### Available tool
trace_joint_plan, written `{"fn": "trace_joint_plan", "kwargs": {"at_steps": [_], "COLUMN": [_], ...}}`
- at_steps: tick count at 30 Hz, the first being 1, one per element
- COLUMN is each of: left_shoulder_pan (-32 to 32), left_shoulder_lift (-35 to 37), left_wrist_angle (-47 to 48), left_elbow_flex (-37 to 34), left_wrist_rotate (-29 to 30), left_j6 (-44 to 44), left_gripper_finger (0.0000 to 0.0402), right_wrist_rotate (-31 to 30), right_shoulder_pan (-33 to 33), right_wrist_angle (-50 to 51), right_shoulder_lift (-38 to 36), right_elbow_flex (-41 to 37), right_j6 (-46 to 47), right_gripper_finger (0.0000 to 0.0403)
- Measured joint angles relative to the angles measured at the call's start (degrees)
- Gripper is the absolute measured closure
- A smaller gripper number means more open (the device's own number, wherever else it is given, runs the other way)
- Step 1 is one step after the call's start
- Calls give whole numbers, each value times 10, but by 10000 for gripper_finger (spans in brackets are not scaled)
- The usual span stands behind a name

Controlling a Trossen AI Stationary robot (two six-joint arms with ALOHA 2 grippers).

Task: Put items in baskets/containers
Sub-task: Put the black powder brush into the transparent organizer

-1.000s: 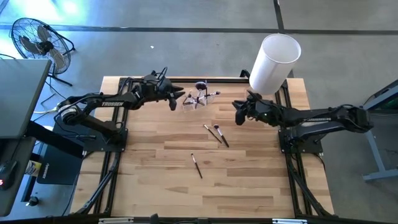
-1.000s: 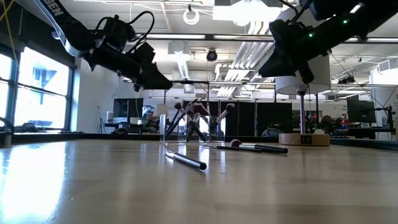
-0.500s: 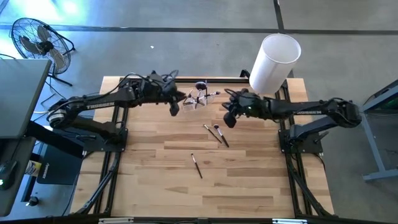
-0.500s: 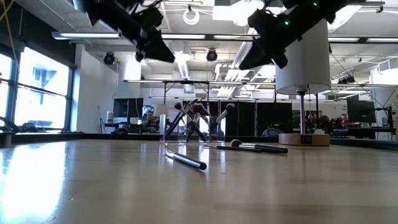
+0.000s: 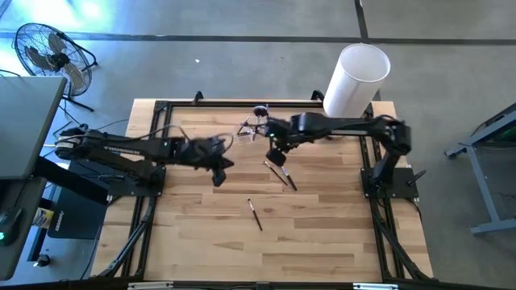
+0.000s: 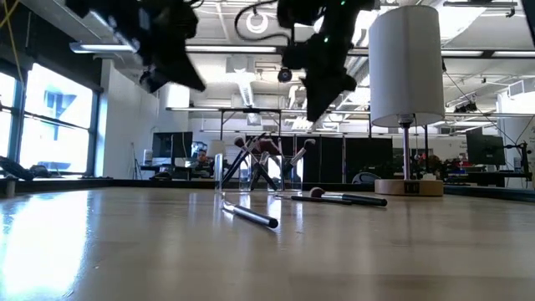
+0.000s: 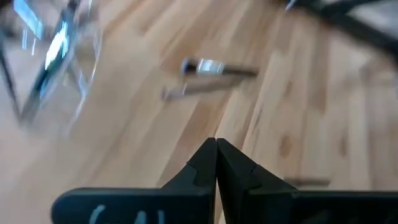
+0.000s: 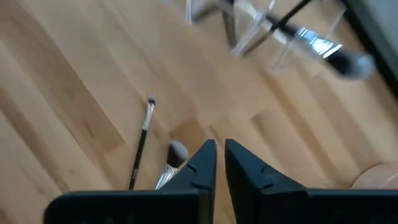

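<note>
The clear holder (image 5: 255, 129) stands near the table's far edge, and several brushes lean in it with their tips over its rim (image 6: 251, 159). Two brushes (image 5: 280, 171) lie side by side on the wood in front of it. A third brush (image 5: 255, 215) lies nearer the front edge (image 6: 251, 216). My right gripper (image 5: 276, 159) hangs above the pair and points steeply down, with a narrow empty gap between its fingers (image 8: 217, 148). My left gripper (image 5: 217, 177) hovers left of the pair, shut on nothing (image 7: 216, 146).
A tall white cylinder (image 5: 355, 80) on a round wooden base (image 6: 408, 186) stands at the far right corner. Black frame rails (image 5: 242, 103) run along the table's edges. Bare wood lies toward the near edge (image 5: 258, 250).
My left gripper has drawn away from the holder toward the table's near edge and risen. My right gripper has swung toward the table's left, from near the white cylinder to above the two lying brushes, and has tipped to point more steeply down. No brush has moved.
</note>
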State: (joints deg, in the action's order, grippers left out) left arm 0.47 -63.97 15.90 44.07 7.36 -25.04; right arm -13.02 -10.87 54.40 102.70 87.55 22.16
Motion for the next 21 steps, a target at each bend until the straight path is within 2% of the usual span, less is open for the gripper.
{"fn": "trace_joint_plan", "kwargs": {"at_steps": [6, 11, 21], "left_shoulder_pan": [-72, -85, -84], "left_shoulder_lift": [24, 33, 122], "left_wrist_angle": [29, 64, 150], "left_elbow_flex": [-16, -17, -17], "left_wrist_rotate": [81, 89, 99], "left_j6": [-33, -37, 43], "left_gripper_finger": [400, 401, 401], "right_wrist_rotate": [66, 105, 106], "right_shoulder_pan": [1, 0, 0], "right_wrist_angle": [15, -17, -118], "right_shoulder_lift": [63, 84, 85], "right_elbow_flex": [1, -29, -92], "right_j6": [18, 55, 100], "right_gripper_finger": [323, 281, 269]}}
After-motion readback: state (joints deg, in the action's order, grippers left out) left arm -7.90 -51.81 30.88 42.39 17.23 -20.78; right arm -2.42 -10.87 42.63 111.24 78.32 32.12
